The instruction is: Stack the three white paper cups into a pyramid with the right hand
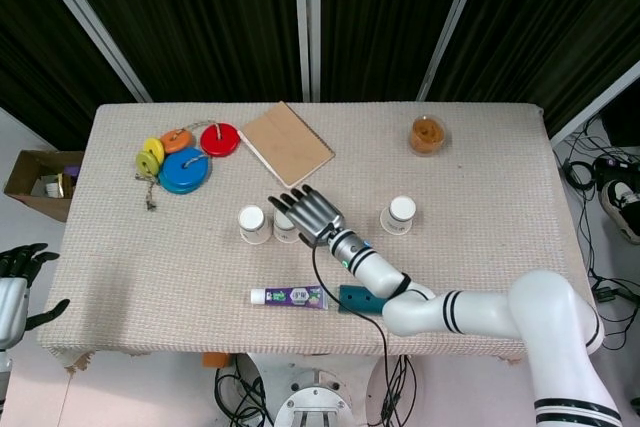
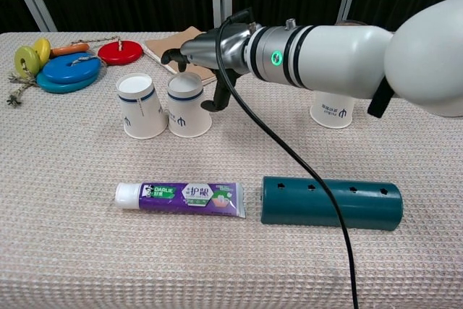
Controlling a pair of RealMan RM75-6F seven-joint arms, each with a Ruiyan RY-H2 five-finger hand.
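The right hand [image 1: 308,214], fingers spread and empty, is held over two touching cups [image 2: 187,105]; toothpaste [image 2: 181,198] and a teal tube [image 2: 330,202] are seen nearer the counter's front edge

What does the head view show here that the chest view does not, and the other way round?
Only the head view shows the left hand idle off the table's left edge, the cardboard box beside the table, and the full orange-filled cup. Only the chest view shows the cups' printed sides, the toothpaste tube's label and the holes along the teal cylinder. Both show the right hand with fingers spread over the two adjacent paper cups and the third paper cup standing apart.
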